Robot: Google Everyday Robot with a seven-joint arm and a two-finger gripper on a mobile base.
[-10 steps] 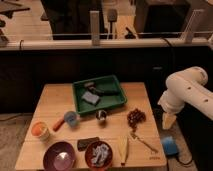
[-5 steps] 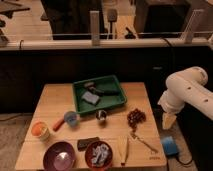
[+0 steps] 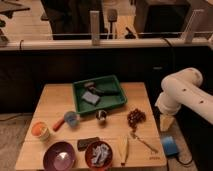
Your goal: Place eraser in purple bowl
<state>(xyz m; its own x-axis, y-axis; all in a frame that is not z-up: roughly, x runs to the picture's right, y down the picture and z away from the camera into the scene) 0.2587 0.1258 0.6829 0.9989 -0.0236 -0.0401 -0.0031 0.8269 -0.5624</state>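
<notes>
The eraser (image 3: 88, 143), a small dark block, lies flat near the front edge of the wooden table (image 3: 50, 100). The purple bowl (image 3: 59, 156) stands just to its left at the front left corner and looks empty. My gripper (image 3: 166, 122), with a yellowish tip, hangs from the white arm (image 3: 182, 92) off the table's right edge. It is far to the right of the eraser and the bowl and holds nothing that I can see.
A green tray (image 3: 78, 100) with grey and dark items sits at the back centre. An orange cup (image 3: 40, 130), a blue scoop (image 3: 67, 120), a dark ball (image 3: 101, 115), a dark red cluster (image 3: 135, 116), an orange bowl (image 3: 99, 154) and pale utensils (image 3: 125, 149) lie around. A blue object (image 3: 169, 145) sits right of the table.
</notes>
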